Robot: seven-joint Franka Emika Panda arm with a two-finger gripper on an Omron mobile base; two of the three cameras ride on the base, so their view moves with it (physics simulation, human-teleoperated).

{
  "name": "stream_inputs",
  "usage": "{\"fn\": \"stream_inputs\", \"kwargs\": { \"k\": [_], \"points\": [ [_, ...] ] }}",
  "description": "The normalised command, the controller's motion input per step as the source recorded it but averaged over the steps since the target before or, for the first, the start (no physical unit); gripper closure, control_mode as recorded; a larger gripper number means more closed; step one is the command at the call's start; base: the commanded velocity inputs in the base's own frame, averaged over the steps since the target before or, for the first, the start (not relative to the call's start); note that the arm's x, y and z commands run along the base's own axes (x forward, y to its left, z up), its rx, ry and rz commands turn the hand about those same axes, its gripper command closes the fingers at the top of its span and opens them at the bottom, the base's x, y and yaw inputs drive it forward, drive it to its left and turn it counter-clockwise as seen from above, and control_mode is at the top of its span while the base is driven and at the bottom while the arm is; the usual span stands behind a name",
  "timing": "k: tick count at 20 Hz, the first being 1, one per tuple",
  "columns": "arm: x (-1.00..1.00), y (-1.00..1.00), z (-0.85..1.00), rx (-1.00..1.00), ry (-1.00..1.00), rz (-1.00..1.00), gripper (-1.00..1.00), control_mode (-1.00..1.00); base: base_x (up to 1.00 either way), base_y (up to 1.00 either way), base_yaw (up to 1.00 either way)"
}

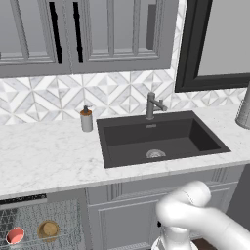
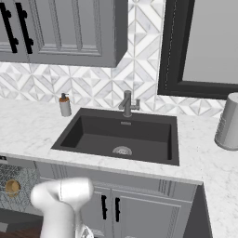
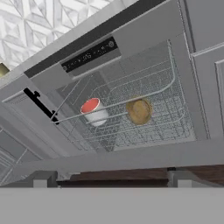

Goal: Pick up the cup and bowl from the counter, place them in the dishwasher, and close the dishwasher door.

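The dishwasher (image 3: 89, 54) stands open, its dark control strip above a grey wire rack (image 3: 170, 94). In the rack sit the cup (image 3: 93, 111), white with a red inside, and the brown bowl (image 3: 139, 111) to its right. Both also show at the lower left of the left base view, cup (image 1: 15, 236) and bowl (image 1: 48, 230); the right base view shows the bowl (image 2: 12, 187). A flat grey band, apparently the dishwasher door (image 3: 131, 154), crosses below the rack. My gripper (image 3: 112, 179) is low in front of it, open, with nothing between its fingers. The white counter (image 1: 49, 156) lies above.
A dark sink (image 1: 156, 136) with a grey faucet (image 1: 152, 105) is set into the counter. A soap bottle (image 1: 86, 118) stands at its left, a grey cylinder (image 2: 228, 122) at the far right. Grey cabinet doors (image 2: 139, 209) sit under the sink.
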Motion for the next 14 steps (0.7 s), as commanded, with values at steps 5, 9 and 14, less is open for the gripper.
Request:
{"fn": "stream_inputs", "kwargs": {
  "k": [5,9,14],
  "points": [
    [0.25,0.36,-0.36,-0.05,-0.05,-0.03,-1.00,-1.00,0.00,0.00,0.00],
    [0.00,0.33,-0.04,-0.05,0.00,-0.04,-1.00,-1.00,0.00,0.00,0.00],
    [0.00,0.56,-0.18,-0.09,0.00,-0.11,-1.00,-1.00,0.00,0.00,0.00]
  ]
}}
